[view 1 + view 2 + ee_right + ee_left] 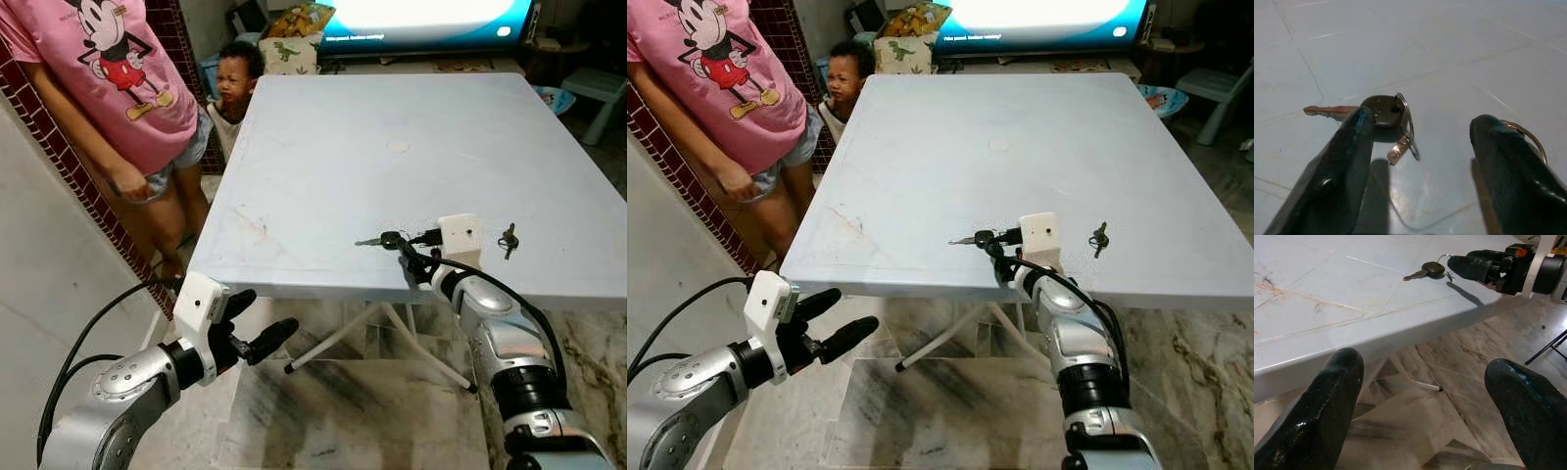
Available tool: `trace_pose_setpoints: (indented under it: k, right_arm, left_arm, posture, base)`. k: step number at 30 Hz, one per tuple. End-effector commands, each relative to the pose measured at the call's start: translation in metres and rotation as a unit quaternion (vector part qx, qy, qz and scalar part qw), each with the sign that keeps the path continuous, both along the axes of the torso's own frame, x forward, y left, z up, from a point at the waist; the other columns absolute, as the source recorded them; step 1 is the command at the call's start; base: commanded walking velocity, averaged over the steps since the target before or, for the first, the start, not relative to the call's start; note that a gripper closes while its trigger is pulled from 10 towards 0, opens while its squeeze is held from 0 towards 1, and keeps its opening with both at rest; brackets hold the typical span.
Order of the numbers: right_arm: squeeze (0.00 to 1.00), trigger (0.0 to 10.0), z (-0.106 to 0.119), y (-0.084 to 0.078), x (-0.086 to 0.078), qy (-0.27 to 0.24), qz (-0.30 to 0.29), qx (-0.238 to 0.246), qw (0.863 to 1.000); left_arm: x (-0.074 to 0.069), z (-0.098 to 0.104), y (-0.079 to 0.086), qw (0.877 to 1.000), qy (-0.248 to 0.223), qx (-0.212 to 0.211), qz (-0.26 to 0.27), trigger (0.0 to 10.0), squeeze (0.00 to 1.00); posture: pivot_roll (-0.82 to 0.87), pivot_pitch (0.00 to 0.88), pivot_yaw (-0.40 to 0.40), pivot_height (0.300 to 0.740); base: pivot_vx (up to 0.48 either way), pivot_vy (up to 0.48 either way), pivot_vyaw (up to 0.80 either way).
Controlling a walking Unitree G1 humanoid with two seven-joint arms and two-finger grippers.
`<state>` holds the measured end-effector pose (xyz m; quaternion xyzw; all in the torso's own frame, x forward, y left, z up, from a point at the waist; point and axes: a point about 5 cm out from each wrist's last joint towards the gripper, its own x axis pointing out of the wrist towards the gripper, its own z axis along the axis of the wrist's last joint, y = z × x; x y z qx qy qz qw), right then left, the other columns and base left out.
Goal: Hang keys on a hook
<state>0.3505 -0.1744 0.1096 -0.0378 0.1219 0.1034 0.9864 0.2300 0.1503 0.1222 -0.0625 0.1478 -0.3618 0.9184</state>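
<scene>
A key with a black head and a metal ring lies on the pale table near its front edge. My right gripper is open and low over the tabletop. The key lies against the tip of one finger, its ring in the gap between the two. A second ring peeks out from behind the other finger. Another small bunch of keys lies further right on the table. My left gripper is open with nothing in it, held in front of the table's front left corner.
A person in a pink shirt stands at the table's left side, with a small child at the far left corner. Folding table legs cross beneath. A lit screen is at the back, a white stool far right.
</scene>
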Motion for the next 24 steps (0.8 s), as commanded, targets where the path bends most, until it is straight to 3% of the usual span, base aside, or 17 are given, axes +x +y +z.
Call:
trace_pose_setpoints:
  k: [1, 10, 11, 12, 13, 17, 18, 24]
  right_arm:
    - [0.0, 10.0, 0.004, 0.004, 0.005, -0.007, 0.007, -0.002, 1.0]
    - [0.0, 10.0, 0.003, 0.002, 0.013, -0.008, -0.001, -0.009, 1.0]
    - [0.0, 7.8, 0.003, 0.002, 0.014, -0.008, -0.001, -0.01, 1.0]
    - [0.0, 7.8, 0.003, 0.002, 0.014, -0.008, -0.001, -0.01, 1.0]
    - [0.0, 0.6, 0.004, 0.002, 0.016, -0.007, -0.002, -0.007, 1.0]
    - [0.0, 0.6, 0.004, 0.005, 0.018, -0.009, 0.0, -0.006, 1.0]
    - [0.0, 0.0, 0.005, 0.008, 0.018, -0.01, 0.005, -0.004, 1.0]
    - [0.0, 0.0, -0.002, 0.01, 0.014, -0.006, 0.013, -0.004, 1.0]
  left_arm:
    - [0.001, 0.005, 0.0, 1.0, -0.009, 0.009, -0.003, 10.0, 0.0]
    - [-0.003, 0.006, -0.001, 1.0, -0.006, 0.015, -0.012, 10.0, 0.0]
    - [-0.004, 0.006, 0.0, 1.0, -0.006, 0.016, -0.012, 10.0, 0.0]
    - [-0.004, 0.006, 0.0, 1.0, -0.006, 0.016, -0.012, 10.0, 0.0]
    - [-0.004, 0.007, 0.001, 1.0, -0.006, 0.018, -0.012, 10.0, 0.0]
    - [-0.004, 0.007, 0.002, 1.0, -0.006, 0.02, -0.01, 10.0, 0.0]
    - [-0.004, 0.007, 0.003, 1.0, -0.006, 0.02, -0.01, 10.0, 0.0]
    - [-0.002, 0.007, 0.001, 1.0, -0.006, 0.021, -0.01, 10.0, 0.0]
  posture:
    - [0.08, 0.078, 0.084, 0.74]
    - [0.09, 0.083, 0.087, 0.74]
    - [0.1, 0.081, 0.087, 0.74]
    - [0.1, 0.081, 0.087, 0.74]
    - [0.1, 0.081, 0.087, 0.74]
    - [0.11, 0.077, 0.085, 0.74]
    - [0.11, 0.077, 0.085, 0.74]
    - [0.1, 0.083, 0.079, 0.74]
  base:
    - [0.0, 0.0, 0.0]
    - [0.0, 0.0, 0.0]
    - [0.0, 0.0, 0.0]
    - [0.0, 0.0, 0.0]
    - [0.0, 0.0, 0.0]
    - [0.0, 0.0, 0.0]
    - [0.0, 0.0, 0.0]
    - [0.0, 0.0, 0.0]
